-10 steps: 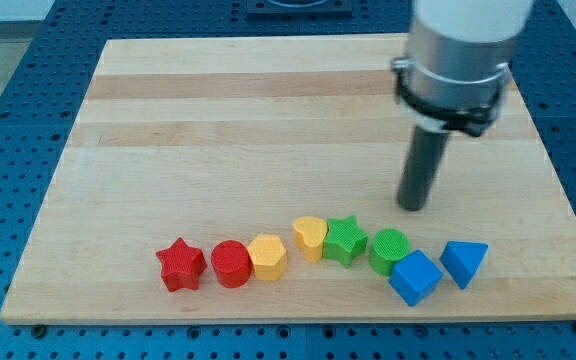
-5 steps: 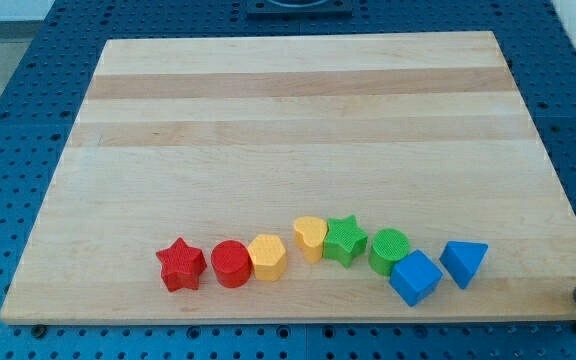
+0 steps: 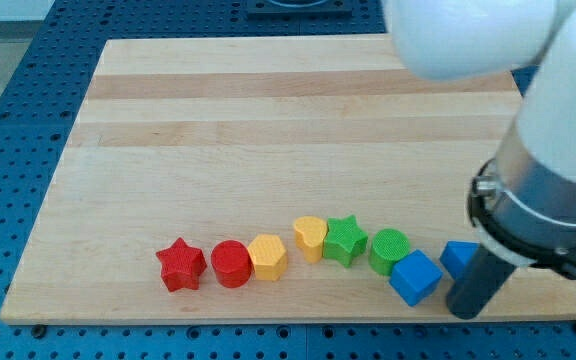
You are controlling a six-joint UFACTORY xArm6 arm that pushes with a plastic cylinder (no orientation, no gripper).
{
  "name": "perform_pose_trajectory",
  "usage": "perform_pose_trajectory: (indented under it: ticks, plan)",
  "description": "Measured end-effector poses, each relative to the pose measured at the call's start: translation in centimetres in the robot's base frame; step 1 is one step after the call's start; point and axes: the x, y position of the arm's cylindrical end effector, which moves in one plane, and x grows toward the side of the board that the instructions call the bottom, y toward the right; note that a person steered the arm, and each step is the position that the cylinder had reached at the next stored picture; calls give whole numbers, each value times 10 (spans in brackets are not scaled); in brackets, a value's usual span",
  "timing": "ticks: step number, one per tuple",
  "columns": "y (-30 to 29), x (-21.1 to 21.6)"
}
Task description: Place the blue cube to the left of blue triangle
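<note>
We see the bench [image 3: 268, 130] as pale wood with a smooth, matt finish and lengthwise grain bands, lying on a blue perforated sheet [image 3: 28, 90] that looks like painted metal. The blue cube [image 3: 414, 277] and red star [image 3: 181, 264] look like matt plastic with fine ribbing on their top faces. Our rod is dull black down to my tip [image 3: 465, 311], under a brushed grey metal collar [image 3: 553, 205] and a glossy white shell [image 3: 468, 35] at twelve o'clock.

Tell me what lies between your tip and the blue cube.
Nothing: in the camera view only a short strip of bare board separates my tip from the blue cube on its left. The blue triangle sits behind the rod.
</note>
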Motion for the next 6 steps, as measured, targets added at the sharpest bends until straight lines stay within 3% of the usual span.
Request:
perform_pose_trajectory:
  ticks: [5, 6]
  plan:
    - [-90, -1]
    - [-82, -18]
